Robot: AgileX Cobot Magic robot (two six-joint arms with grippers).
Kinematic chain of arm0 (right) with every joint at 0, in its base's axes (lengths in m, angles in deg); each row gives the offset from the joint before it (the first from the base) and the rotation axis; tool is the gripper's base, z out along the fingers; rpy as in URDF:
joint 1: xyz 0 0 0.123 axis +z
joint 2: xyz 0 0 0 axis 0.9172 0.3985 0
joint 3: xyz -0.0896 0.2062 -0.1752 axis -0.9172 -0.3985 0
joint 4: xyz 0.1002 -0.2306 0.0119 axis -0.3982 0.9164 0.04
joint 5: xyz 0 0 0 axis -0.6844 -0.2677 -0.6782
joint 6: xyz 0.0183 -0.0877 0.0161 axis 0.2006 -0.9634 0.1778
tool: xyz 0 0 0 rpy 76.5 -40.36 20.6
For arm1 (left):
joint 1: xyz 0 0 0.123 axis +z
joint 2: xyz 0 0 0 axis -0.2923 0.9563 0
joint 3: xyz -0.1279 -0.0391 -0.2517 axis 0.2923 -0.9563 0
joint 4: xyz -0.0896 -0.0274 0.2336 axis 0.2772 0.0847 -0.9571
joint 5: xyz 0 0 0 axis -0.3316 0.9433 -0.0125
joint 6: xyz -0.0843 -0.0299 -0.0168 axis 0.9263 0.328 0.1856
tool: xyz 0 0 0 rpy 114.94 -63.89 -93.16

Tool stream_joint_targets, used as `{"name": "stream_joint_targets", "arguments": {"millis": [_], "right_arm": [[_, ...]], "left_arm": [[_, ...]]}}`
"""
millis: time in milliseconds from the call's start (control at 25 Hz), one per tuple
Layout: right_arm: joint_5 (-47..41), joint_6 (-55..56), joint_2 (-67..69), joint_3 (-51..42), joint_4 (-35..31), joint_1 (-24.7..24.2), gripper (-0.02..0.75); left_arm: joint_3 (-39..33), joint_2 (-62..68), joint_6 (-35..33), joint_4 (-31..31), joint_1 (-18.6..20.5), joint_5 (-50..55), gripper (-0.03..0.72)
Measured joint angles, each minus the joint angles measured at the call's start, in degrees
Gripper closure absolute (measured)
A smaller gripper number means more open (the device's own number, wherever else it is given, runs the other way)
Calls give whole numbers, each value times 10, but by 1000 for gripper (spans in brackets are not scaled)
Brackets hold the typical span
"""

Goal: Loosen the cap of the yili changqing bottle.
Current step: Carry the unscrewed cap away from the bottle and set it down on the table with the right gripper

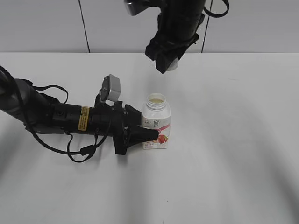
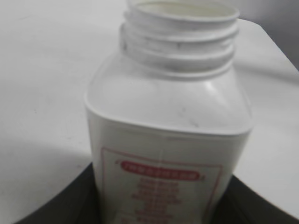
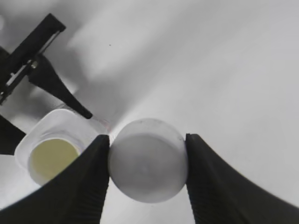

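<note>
The yili changqing bottle (image 1: 156, 122) stands upright on the white table, its threaded neck open with no cap on it; it also shows in the left wrist view (image 2: 168, 126) and in the right wrist view (image 3: 49, 151). My left gripper (image 1: 148, 134) lies low and is shut on the bottle's lower body, its black fingers on both sides (image 2: 159, 205). My right gripper (image 1: 170, 63) hangs well above the bottle and behind it. It is shut on the round white cap (image 3: 148, 160), held between both fingers (image 3: 148, 161); the cap peeks out in the exterior view (image 1: 174, 65).
The white table (image 1: 233, 140) spreads all round the bottle. The left arm's body and black cables (image 1: 56, 116) lie across the table's left side. A pale wall stands behind the table.
</note>
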Motion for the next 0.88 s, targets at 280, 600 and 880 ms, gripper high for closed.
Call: {"name": "stream_joint_targets", "arguments": {"millis": [280,600,880], "right_arm": [[0,68,0,0,-30,-92,349],[1,76,0,-62,-67,-192,349],[98,111,-2,-218,-71,-229,349]], "left_arm": [[0,0,0,0,0,0,323],[0,0,0,0,0,0,323],[0,0,0,0,1,0,323]]}}
